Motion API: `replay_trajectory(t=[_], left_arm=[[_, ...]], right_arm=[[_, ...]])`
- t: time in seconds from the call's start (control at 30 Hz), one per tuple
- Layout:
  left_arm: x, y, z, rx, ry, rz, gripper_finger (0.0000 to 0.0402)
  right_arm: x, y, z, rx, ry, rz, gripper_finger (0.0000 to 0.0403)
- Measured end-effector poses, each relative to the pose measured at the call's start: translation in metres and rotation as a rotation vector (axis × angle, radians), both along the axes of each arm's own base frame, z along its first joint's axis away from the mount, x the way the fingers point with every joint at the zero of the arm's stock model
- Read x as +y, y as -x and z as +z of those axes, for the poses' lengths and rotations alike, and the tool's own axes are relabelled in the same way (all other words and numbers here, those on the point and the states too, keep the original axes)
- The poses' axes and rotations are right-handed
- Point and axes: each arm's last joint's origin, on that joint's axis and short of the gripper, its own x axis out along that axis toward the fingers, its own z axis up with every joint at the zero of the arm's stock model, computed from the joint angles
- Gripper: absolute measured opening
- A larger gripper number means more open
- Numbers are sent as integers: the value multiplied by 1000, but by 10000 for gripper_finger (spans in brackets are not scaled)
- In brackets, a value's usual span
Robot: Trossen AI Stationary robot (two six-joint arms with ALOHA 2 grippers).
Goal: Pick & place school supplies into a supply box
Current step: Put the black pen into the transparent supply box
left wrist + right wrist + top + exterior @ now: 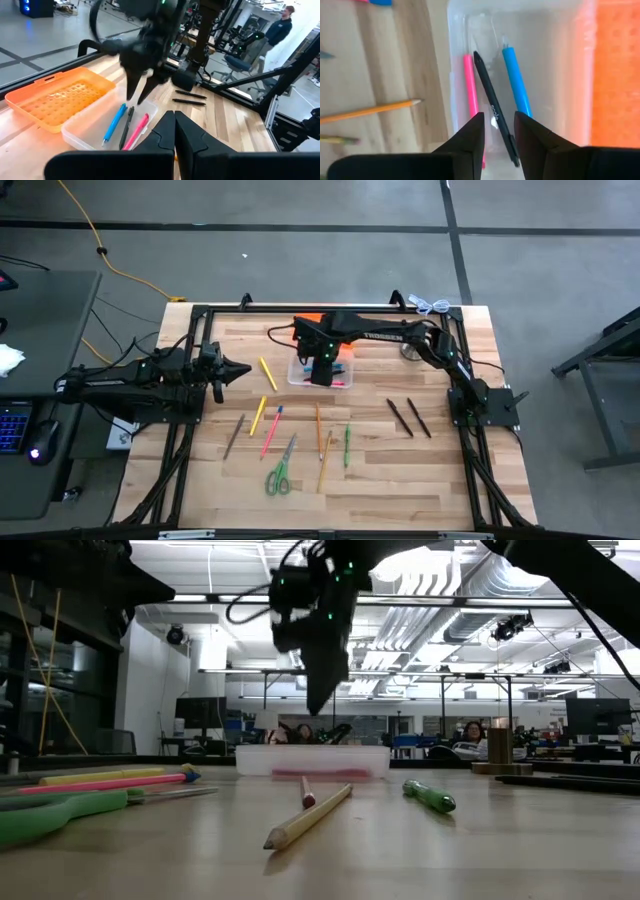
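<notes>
Above the box (pixel 520 30) the right claw (pixel 497 132) is held apart, empty. The dark pen (pixel 492 112) beneath looks light, stiff, slippery; mid-barrel is best gripped

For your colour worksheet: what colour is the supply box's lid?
Bright orange lid, clearest in the left wrist view.

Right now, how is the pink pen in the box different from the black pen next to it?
The pink pen lies straight along the clear box wall; the black pen lies slanted between it and the blue pen. The pink pen is bright, the black pen dark. Both are thin and lie flat inside the box.
</notes>
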Motion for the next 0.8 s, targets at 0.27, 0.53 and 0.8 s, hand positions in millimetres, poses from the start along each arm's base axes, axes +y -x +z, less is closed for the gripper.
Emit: replay_trajectory(t=[0.27,0.53,0.8], left_arm=[[-1,0,0,3,11,-31,33],[-1,0,0,3,13,-43,33],[-2,0,0,3,12,-54,33]], right_arm=[[20,9,49,37,-25,-19,83],[58,24,67,150,-63,-40,83],[102,34,85,123,-20,23,83]])
